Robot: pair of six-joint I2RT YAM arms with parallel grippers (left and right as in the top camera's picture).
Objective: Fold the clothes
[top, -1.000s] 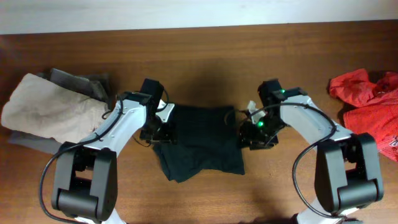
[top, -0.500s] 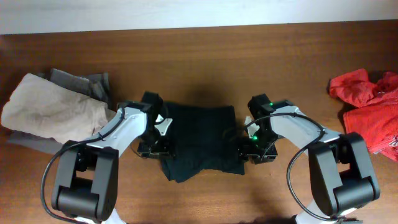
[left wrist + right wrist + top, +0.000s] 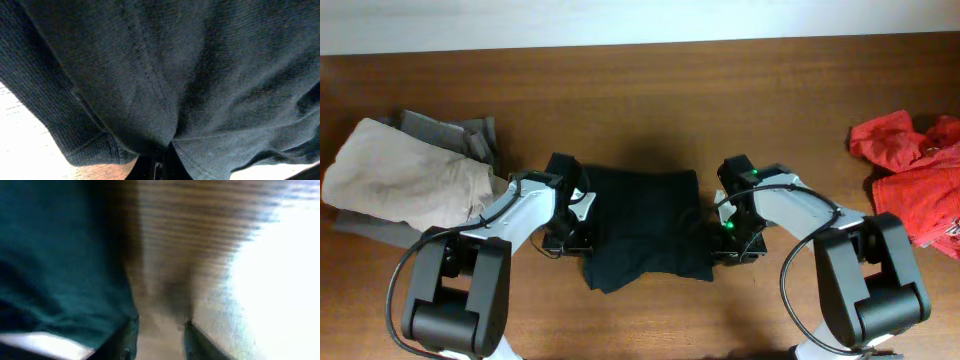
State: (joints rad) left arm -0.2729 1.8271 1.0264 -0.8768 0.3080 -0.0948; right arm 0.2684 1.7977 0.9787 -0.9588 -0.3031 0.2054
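Note:
The clothes (image 3: 645, 225), a very dark T-shirt, lie bunched in a rough rectangle at the table's middle. My left gripper (image 3: 582, 232) is at its left edge, low on the table. In the left wrist view the dark fabric (image 3: 175, 75) fills the frame and its folds run down into my left gripper (image 3: 157, 169), which is shut on a pinch of it. My right gripper (image 3: 718, 240) sits at the shirt's right edge. The blurred right wrist view shows my right gripper (image 3: 159, 340) open, bare wood between its fingers and the shirt (image 3: 55, 255) against the left finger (image 3: 127, 340).
A beige garment (image 3: 405, 180) lies on a grey one (image 3: 455, 130) at the left of the wooden table (image 3: 640, 100). A bright red garment (image 3: 910, 170) is heaped at the right edge. Both arms reach in from the near side.
Both grippers have slid toward the near side along the shirt's edges. The left jaws have closed on the fabric. The right jaws have narrowed.

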